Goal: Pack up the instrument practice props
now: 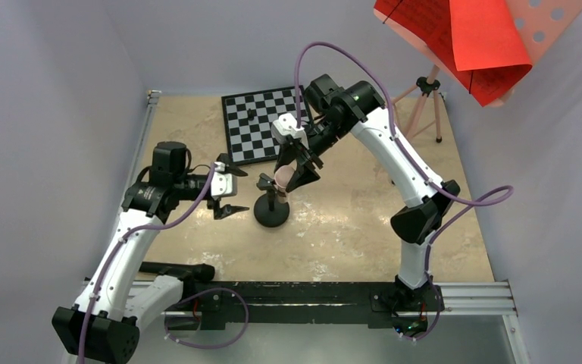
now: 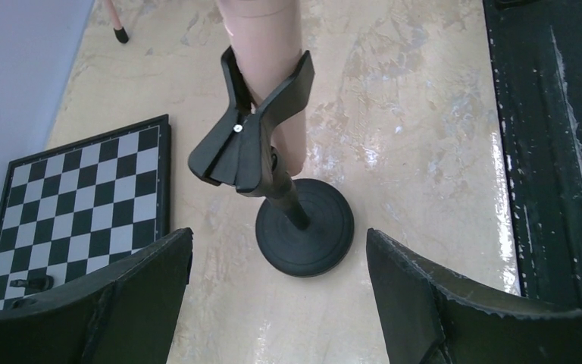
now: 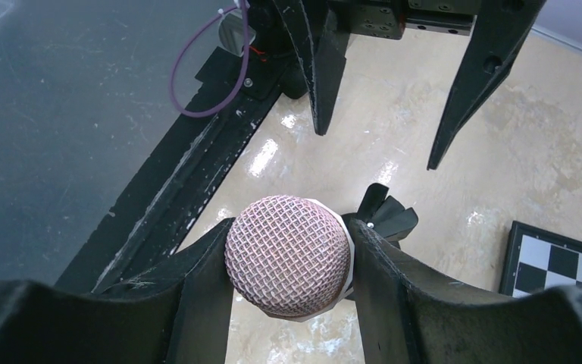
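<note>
The right gripper (image 3: 288, 262) is squeezing the peach tube (image 2: 269, 53) just beside the clip of the black stand (image 2: 307, 235) in the middle of the table (image 1: 348, 235), likely to lift it away, while the left gripper (image 2: 279, 250) is hovering open just left of it.

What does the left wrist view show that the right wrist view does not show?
Only the left wrist: the black stand's round base and the body of the peach tube behind the empty clip. Only the right wrist: the tube's mesh head gripped by the right tool, and a purple cable. Both: the open left tool, the clip, the chessboard.
</note>
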### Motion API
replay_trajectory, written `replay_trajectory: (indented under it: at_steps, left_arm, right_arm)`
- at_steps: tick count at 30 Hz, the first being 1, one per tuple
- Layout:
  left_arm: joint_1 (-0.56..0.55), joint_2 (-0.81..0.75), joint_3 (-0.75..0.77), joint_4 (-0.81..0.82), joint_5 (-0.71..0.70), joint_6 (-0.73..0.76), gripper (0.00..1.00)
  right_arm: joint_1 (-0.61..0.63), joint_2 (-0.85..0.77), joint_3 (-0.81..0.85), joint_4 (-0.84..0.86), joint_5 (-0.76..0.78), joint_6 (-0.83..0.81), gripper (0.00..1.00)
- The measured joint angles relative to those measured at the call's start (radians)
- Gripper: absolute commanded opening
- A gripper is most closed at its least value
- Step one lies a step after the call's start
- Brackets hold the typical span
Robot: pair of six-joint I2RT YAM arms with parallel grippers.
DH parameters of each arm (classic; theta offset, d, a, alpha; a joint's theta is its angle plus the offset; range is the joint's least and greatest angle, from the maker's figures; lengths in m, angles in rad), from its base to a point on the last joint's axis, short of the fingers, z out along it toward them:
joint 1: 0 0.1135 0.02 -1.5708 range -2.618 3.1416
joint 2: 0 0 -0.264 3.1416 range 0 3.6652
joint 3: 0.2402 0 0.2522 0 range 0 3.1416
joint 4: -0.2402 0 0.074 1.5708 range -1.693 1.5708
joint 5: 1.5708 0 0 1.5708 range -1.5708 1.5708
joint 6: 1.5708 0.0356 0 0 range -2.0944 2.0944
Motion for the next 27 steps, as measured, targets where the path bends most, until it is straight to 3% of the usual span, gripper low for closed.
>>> replay_trajectory:
  at_steps: [7, 10, 11, 18, 19, 20, 27]
  left_arm:
    - [-0.005, 0.076, -0.002, 0.102, 0.001, -0.034, 0.89]
    - [-0.005, 0.1, -0.002, 0.12, 0.003, -0.034, 0.89]
    - [-0.005, 0.106, -0.002, 0.124, 0.006, -0.033, 0.89]
    - [-0.007, 0.132, -0.005, 0.153, 0.038, -0.031, 0.89]
    - [-0.008, 0.136, -0.005, 0.158, 0.041, -0.032, 0.89]
    - [-0.01, 0.141, -0.005, 0.164, 0.045, -0.033, 0.89]
    - [-0.021, 0.168, -0.005, 0.196, 0.056, -0.05, 0.88]
  right_arm:
    - [-0.002, 0.077, 0.064, 0.0, 0.009, 0.082, 0.09]
    - [-0.004, 0.105, 0.077, 0.011, -0.007, 0.111, 0.2]
    - [-0.007, 0.108, 0.081, 0.013, -0.008, 0.119, 0.31]
    - [-0.012, 0.109, 0.085, 0.02, 0.002, 0.172, 0.76]
    - [-0.012, 0.108, 0.084, 0.021, 0.007, 0.183, 0.92]
    - [-0.012, 0.107, 0.08, 0.021, 0.009, 0.19, 0.98]
    - [-0.012, 0.082, 0.06, 0.021, 0.031, 0.236, 0.99]
